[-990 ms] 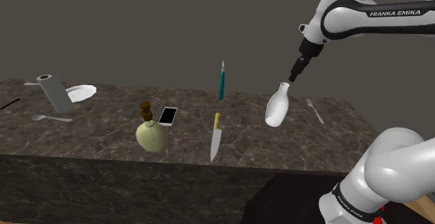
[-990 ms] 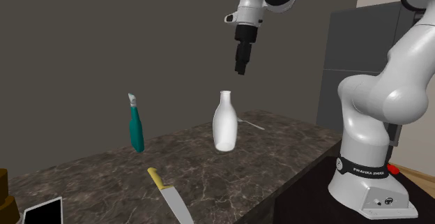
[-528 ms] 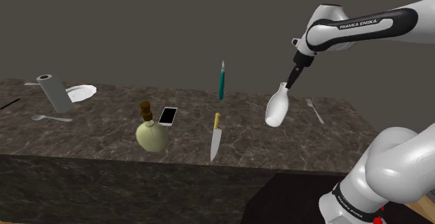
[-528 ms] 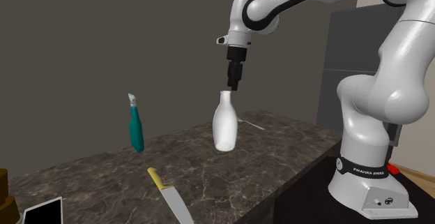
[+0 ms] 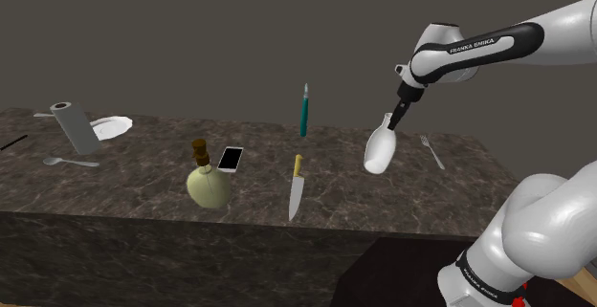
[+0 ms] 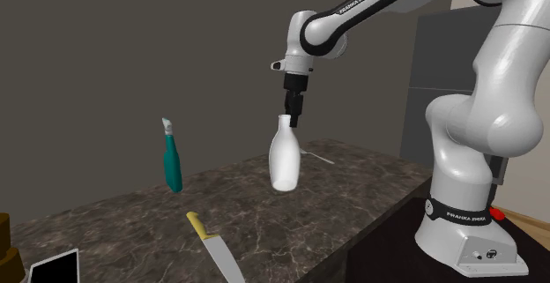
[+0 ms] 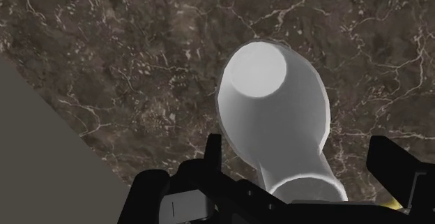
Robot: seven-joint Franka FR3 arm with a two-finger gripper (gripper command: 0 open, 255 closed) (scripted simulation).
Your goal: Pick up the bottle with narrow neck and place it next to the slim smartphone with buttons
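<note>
A white bottle with a narrow neck stands on the dark marble counter, toward the shoulder view's right. My black gripper points down at the bottle's mouth, its tips level with the rim. In the wrist view the gripper is open, and the bottle has its neck between the two fingers without either one touching it. The slim smartphone lies by a round olive flask, well off to the shoulder view's left.
A yellow-handled knife lies between bottle and phone. A teal bottle stands behind it. A fork lies past the white bottle. A grey cylinder, plate and spoon sit far left.
The gripper has come down from well above the bottle to its mouth, staying open. The bottle has not moved.
</note>
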